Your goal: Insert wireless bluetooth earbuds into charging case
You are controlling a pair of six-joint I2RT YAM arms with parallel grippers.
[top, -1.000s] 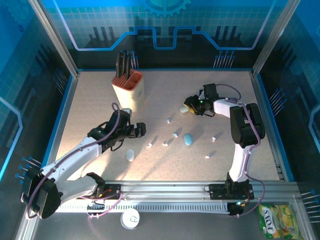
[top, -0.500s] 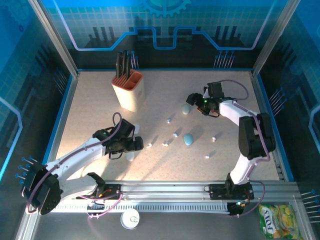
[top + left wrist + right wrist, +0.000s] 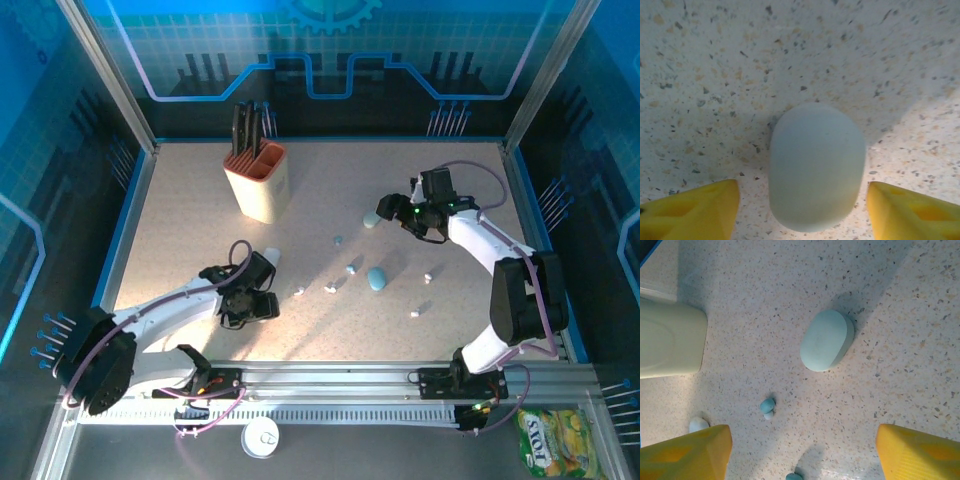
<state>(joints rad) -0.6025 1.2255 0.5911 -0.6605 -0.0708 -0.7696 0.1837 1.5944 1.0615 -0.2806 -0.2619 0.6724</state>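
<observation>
Orange knife block (image 3: 257, 182) on speckled table (image 3: 190, 235), yellow snack packet (image 3: 558, 440) beyond near-right rail.

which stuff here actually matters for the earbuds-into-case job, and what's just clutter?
Job:
- scattered earbuds
- pale charging case, near left
- teal charging case, middle
- third case, farther back

Lying about:
- utensil holder
- white round disc
- snack packet
</observation>
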